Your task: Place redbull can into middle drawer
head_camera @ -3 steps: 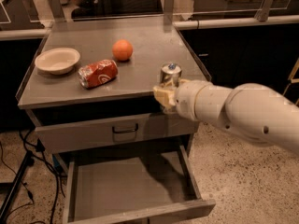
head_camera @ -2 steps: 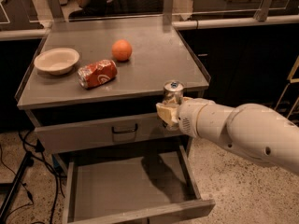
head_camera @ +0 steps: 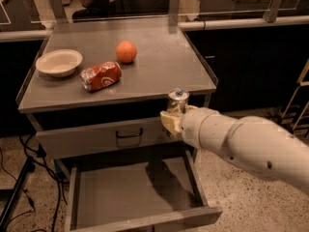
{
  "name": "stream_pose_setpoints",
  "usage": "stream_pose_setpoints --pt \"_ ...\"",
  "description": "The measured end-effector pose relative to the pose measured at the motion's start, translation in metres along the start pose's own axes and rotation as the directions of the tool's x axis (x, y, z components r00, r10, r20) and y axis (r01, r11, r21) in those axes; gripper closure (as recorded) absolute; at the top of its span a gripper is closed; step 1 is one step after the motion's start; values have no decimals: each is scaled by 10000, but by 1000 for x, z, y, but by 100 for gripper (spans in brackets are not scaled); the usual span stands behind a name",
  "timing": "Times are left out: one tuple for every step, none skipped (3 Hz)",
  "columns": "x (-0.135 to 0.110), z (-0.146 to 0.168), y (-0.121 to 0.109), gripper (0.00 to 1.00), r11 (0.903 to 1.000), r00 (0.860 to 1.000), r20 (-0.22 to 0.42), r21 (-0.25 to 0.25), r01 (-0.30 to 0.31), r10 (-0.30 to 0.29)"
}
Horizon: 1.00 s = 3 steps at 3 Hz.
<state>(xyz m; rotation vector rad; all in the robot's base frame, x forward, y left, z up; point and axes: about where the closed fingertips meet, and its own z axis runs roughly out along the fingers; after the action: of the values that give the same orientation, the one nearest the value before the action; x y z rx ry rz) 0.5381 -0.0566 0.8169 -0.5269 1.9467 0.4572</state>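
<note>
One gripper (head_camera: 172,118) clamps the one redbull can (head_camera: 178,98), upright, just off the countertop (head_camera: 159,74) edge and above the open middle drawer (head_camera: 125,199). On the countertop: one bowl (head_camera: 59,62), one orange (head_camera: 126,51), one red soda can (head_camera: 101,76) lying on its side.

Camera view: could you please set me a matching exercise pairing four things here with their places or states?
1 redbull can
2 middle drawer
3 soda can
4 claw

A pulled open, floor bare
B lying on its side on the counter
C upright, just off the counter's front edge
D shut on the can, over the open drawer

Pairs: 1-C, 2-A, 3-B, 4-D
</note>
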Motion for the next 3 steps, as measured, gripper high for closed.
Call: stream_pose_setpoints --pt "50 29 25 100 9995 9993 -235 166 -287 290" --pt "86 48 33 100 9967 9985 -249 660 -475 492" --pt "76 46 18 100 9908 9990 183 1282 -426 406"
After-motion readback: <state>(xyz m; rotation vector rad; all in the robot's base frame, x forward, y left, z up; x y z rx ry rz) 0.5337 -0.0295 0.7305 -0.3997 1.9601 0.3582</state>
